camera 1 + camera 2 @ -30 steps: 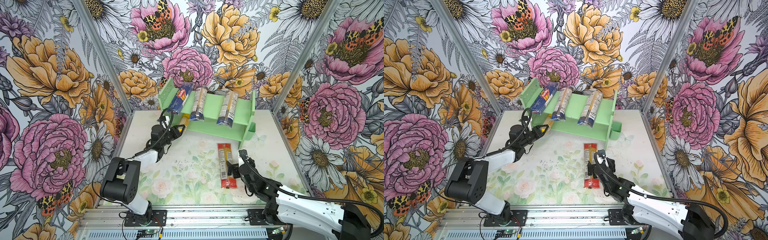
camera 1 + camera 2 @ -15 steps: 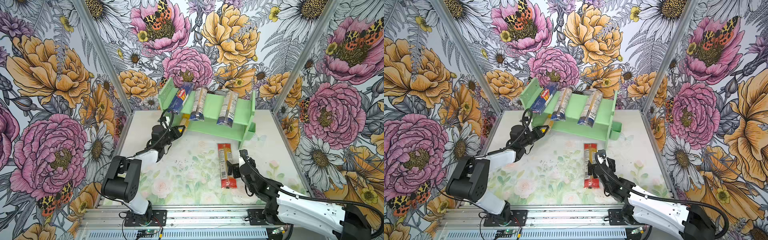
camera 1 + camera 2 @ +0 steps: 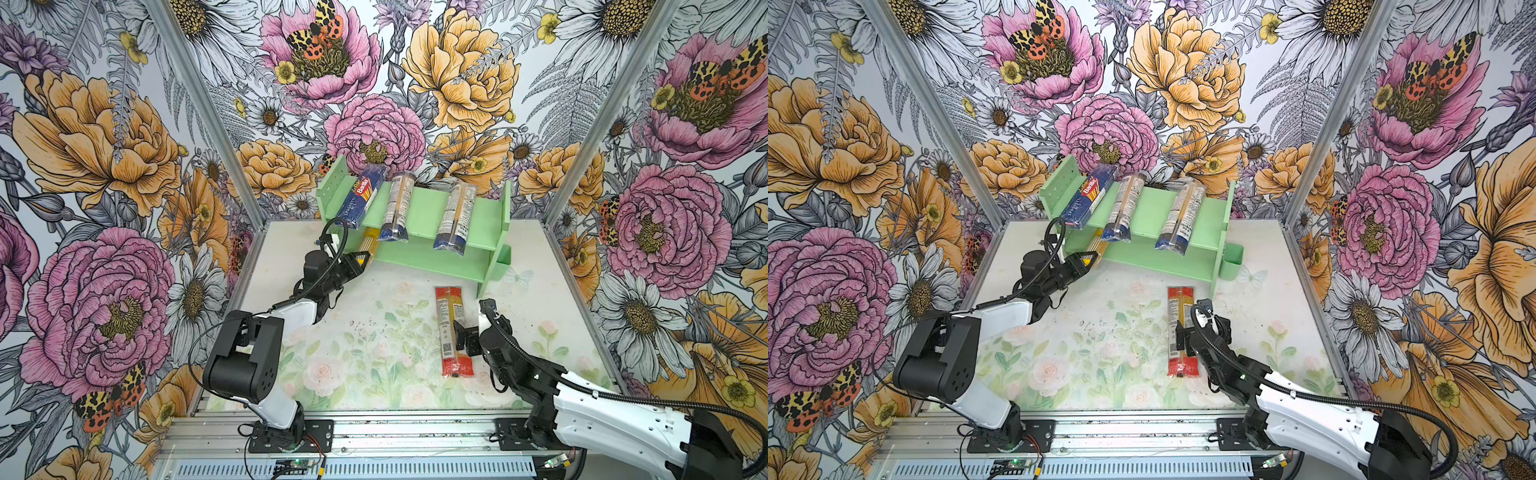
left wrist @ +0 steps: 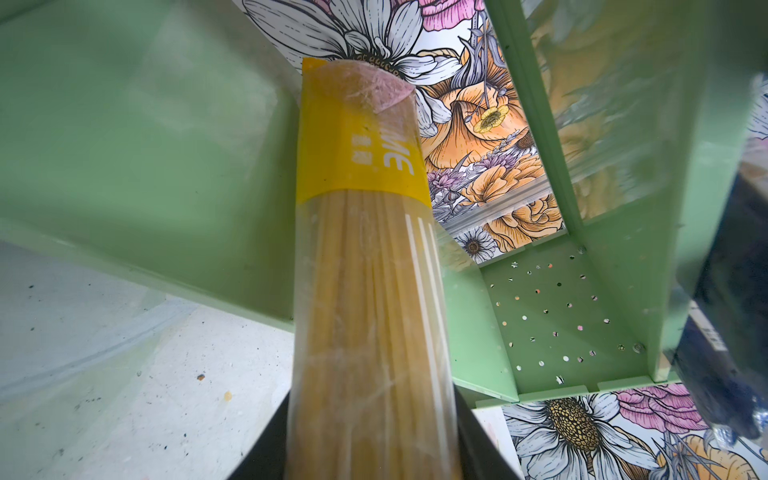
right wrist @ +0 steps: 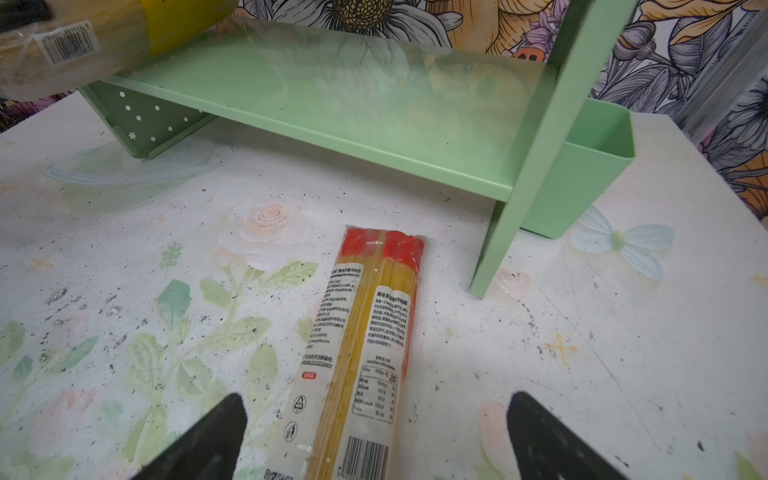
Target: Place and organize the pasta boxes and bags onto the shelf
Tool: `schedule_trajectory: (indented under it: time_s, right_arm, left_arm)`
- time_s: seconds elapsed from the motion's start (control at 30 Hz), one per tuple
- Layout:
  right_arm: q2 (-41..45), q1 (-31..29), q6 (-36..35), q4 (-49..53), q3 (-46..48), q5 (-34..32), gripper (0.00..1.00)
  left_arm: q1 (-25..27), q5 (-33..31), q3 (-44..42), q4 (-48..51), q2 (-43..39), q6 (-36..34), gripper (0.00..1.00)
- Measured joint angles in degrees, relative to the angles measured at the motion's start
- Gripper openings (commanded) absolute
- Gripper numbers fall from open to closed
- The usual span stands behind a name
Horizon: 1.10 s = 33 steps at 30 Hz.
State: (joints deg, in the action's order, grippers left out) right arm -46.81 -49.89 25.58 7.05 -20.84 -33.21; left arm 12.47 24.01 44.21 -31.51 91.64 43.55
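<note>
Nearest, the right fingers (image 5: pixel 199 444) stand wide apart on either side of the red-ended bag (image 5: pixel 365 332), clamping nothing; that bag lies flat on the counter (image 3: pixel 374 353) just in front of the shelf (image 3: pixel 419 208), near its right leg. Further back, the left fingers (image 4: pixel 266 453) are closed on the yellow bag (image 4: pixel 365 291), whose far end reaches into the shelf's lower tier at its left end. Across the shelf's top tier lie the Barilla box (image 3: pixel 359 197) at the left, a navy-ended bag (image 3: pixel 397 205) just beside it and a second navy-ended bag (image 3: pixel 455 216) toward the right, their front ends overhanging.
</note>
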Motion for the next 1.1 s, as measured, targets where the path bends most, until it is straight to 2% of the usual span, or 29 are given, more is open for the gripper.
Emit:
schedule_trajectory:
  time_s: [0.6, 0.77, 1.1]
  right_arm:
    - [0.2, 0.0, 0.0, 0.0, 0.0, 0.1, 0.99]
    - [0.2, 0.0, 0.0, 0.0, 0.0, 0.2, 1.0]
    - [0.4, 0.1, 0.0, 0.0, 0.0, 0.3, 1.0]
  left_arm:
    - [0.0, -0.8, 1.6, 0.0, 0.5, 0.1, 0.52]
    - [0.0, -0.9, 1.9, -0.4, 0.9, 0.0, 0.58]
    - [0.0, -0.9, 1.9, -1.4, 2.0, -0.1, 0.59]
